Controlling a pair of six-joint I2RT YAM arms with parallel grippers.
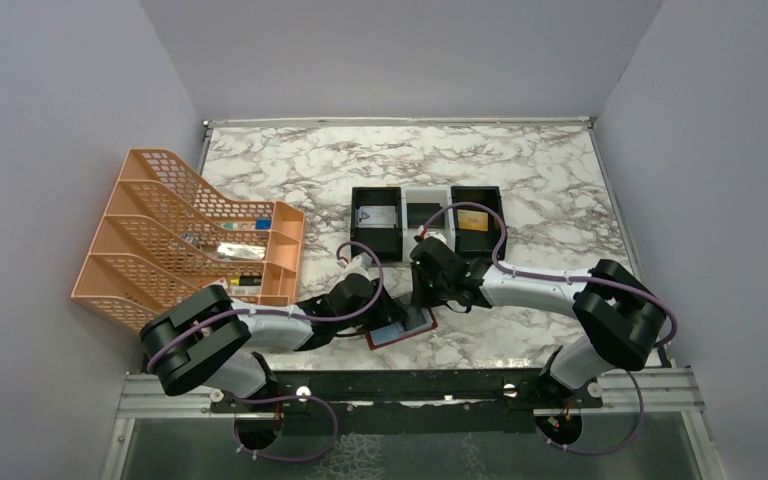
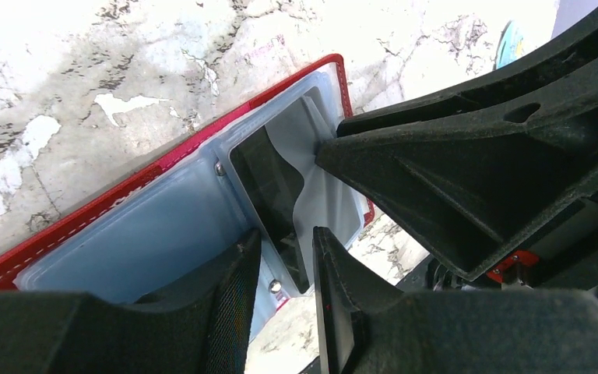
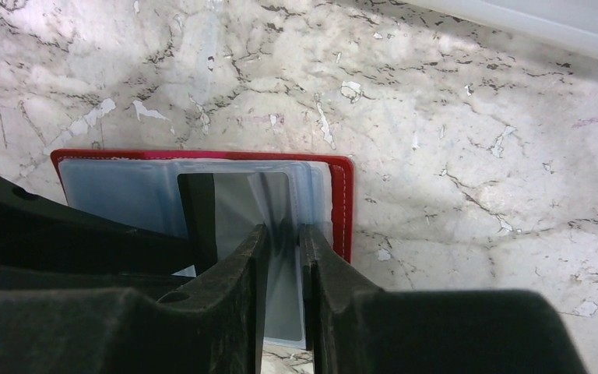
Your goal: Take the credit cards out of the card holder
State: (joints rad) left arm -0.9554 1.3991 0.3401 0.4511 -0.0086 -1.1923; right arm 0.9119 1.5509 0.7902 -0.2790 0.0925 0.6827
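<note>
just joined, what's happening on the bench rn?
Both arms are working the open card holder at the near edge of the table. The left pincer hangs over its pale blue panel, jaws apart. The right pincer straddles a clear sleeve with a dark card in it, jaws narrow; whether it grips yet can't be told. A silvery card and a gold card lie in the three-compartment tray behind.

On my feed, an orange mesh file rack (image 1: 190, 240) sits at the left of the marble table (image 1: 360, 155), with a few small items in its slots. A black-and-white three-compartment tray (image 1: 427, 189) sits mid-table, to the rack's right.
</note>
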